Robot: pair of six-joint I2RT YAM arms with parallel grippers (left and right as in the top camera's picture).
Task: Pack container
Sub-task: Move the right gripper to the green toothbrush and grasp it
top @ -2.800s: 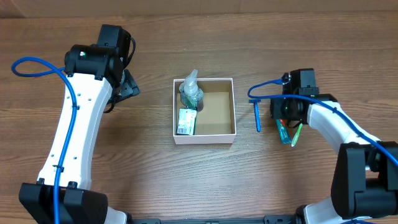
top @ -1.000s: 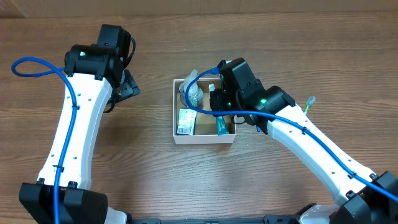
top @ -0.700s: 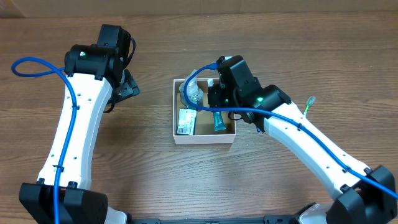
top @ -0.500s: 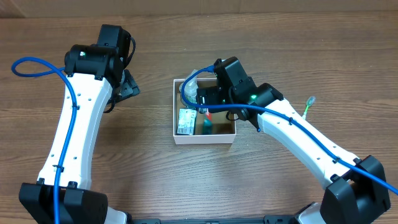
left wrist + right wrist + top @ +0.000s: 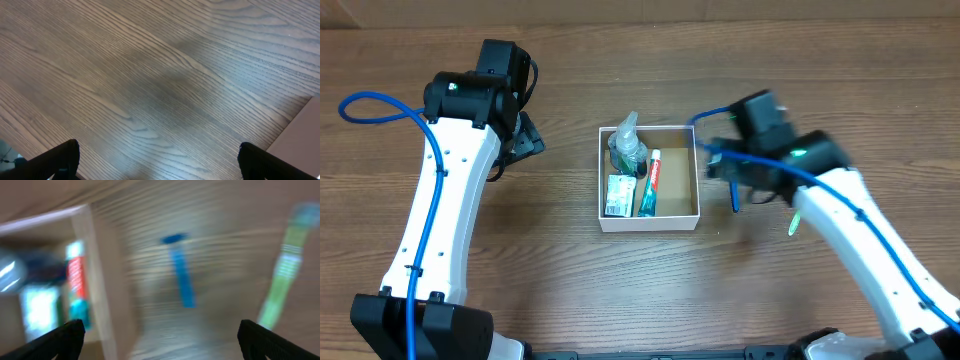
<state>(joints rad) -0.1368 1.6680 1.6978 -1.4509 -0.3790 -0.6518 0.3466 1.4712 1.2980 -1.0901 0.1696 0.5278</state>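
The container [image 5: 648, 224], a square, shallow white cardboard box, brown inside, sits at the centre of the surface [image 5: 570, 290]. The right gripper [image 5: 160, 332], jaws wide and empty, hovers right of it; it should centre over the blue plastic razor [image 5: 180, 272] and straddle its handle.

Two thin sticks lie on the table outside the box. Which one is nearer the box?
The blue stick, which lies just right of the container. The green stick lies farther right, beyond the blue one.
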